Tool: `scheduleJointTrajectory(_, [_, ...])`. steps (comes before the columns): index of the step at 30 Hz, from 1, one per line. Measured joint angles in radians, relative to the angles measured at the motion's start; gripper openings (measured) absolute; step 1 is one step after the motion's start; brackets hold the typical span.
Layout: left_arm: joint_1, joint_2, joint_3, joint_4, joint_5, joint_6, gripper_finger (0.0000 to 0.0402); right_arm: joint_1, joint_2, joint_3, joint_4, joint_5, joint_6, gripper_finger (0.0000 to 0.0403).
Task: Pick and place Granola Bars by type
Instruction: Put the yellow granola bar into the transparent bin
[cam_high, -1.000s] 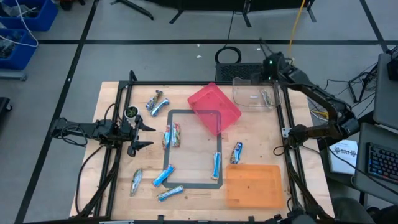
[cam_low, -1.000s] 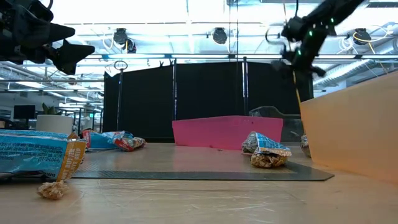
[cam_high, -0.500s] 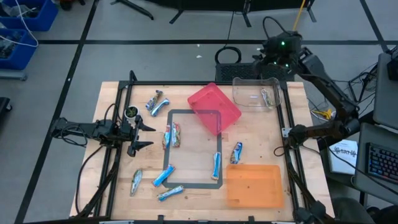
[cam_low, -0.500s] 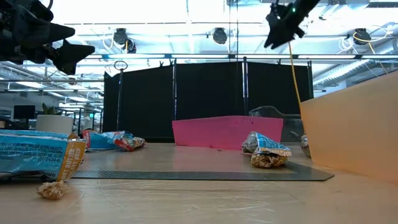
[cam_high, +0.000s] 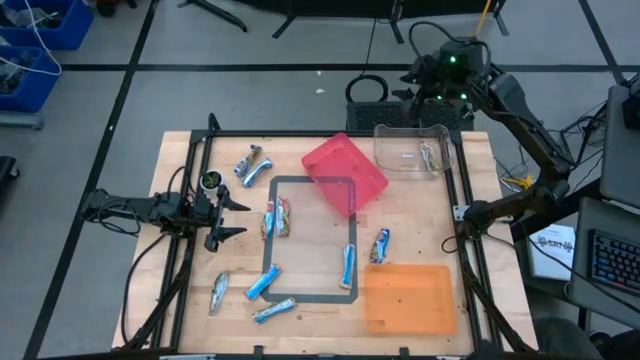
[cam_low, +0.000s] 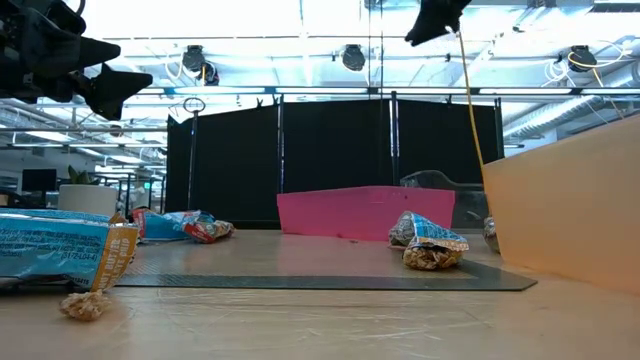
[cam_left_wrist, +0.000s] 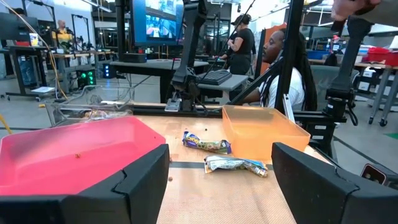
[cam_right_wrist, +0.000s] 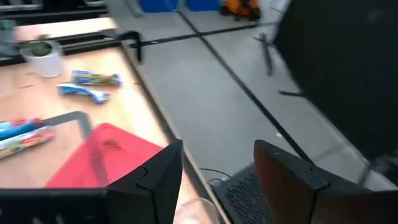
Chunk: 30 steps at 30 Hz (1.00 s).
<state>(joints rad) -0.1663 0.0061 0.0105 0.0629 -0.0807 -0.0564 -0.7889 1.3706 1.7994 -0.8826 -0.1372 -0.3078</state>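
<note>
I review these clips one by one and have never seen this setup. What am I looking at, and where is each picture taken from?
Two dark robot arms work at a wooden table, sorting wrapped granola bars into bins. One picture looks straight down, one sits at table height, and one camera rides on each wrist. The left claw hangs open and empty near the table's left edge. The right claw is raised beyond the far edge, open, holding nothing. On the table lie a pink bin, a clear bin with one bar inside, an orange bin, and loose bars scattered around a dark taped rectangle.
</note>
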Motion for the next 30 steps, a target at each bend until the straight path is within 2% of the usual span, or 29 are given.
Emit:
scheduleJointTrajectory(7, [0.000,0.000,0.000,0.000,0.000,0.000,0.0283,0.124,0.053,0.075,-0.056,-0.025,-0.037,0.0191])
scheduleJointTrajectory(14, [0.000,0.000,0.000,0.000,0.000,0.000,0.0284,0.239,0.069,0.089,-0.086,-0.027,-0.144,0.0191])
scheduleJointTrajectory(18, [0.000,0.000,0.000,0.000,0.000,0.000,0.0279,0.298,0.080,0.090,-0.085,-0.071,-0.183,0.0191])
scheduleJointTrajectory(30, [0.000,0.000,0.000,0.000,0.000,0.000,0.0285,0.411,0.135,0.089,-0.111,-0.062,-0.227,0.0191])
